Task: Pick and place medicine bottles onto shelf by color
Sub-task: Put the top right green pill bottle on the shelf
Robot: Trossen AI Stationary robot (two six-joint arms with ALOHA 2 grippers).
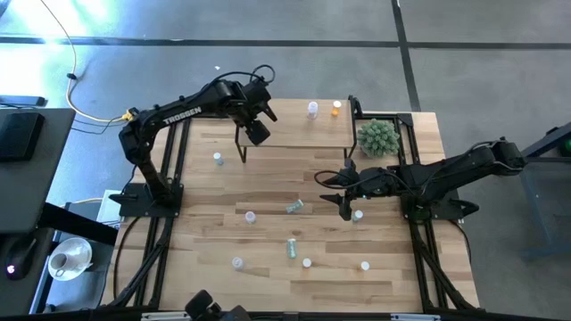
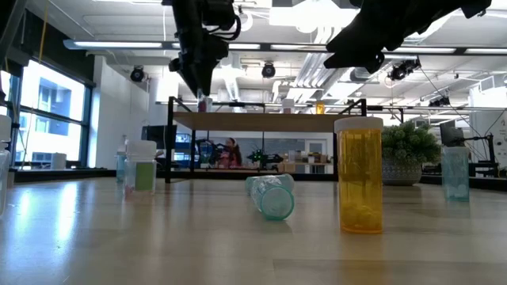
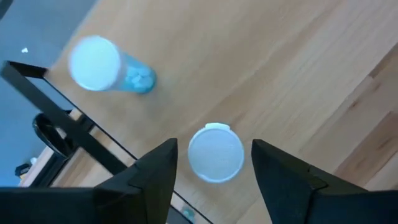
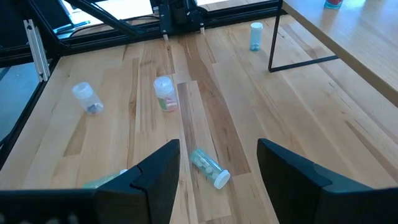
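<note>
Between the left jaws: a small white-capped blue bottle point(image 3: 215, 153) stands upright on the raised light-wood shelf point(image 3: 280, 68); the jaws are spread to either side of its cap and clear of it.
Left gripper point(image 3: 213, 168): over the shelf's left end, pointing down, pinching nothing.
Shelf neighbour: a second blue pill bottle with a white cap point(image 3: 106, 67) stands near the first, close to the shelf edge; two more bottles, one pale point(image 1: 312, 110) and one orange point(image 1: 336, 108), stand toward the shelf's other end.
Right gripper point(image 1: 343, 198): over the middle of the plank bench point(image 1: 268, 178), jaws spread and empty, a white-capped bottle point(image 1: 359, 215) just beside it.
Bench stock: a clear bottle lying on its side point(image 4: 209, 167), a standing white-capped bottle with a green and pink body point(image 4: 164, 93), another clear one tipped over point(image 4: 86, 98), and an amber plastic bottle point(image 2: 359, 174) upright near the front.
Handling, as judged: rigid plastic, very light, smooth-walled, so likely to skid or topple at a glancing touch; not fragile.
Hold, as judged: across the body just under the cap for upright ones; across the middle of the barrel for those lying down, which may roll.
</note>
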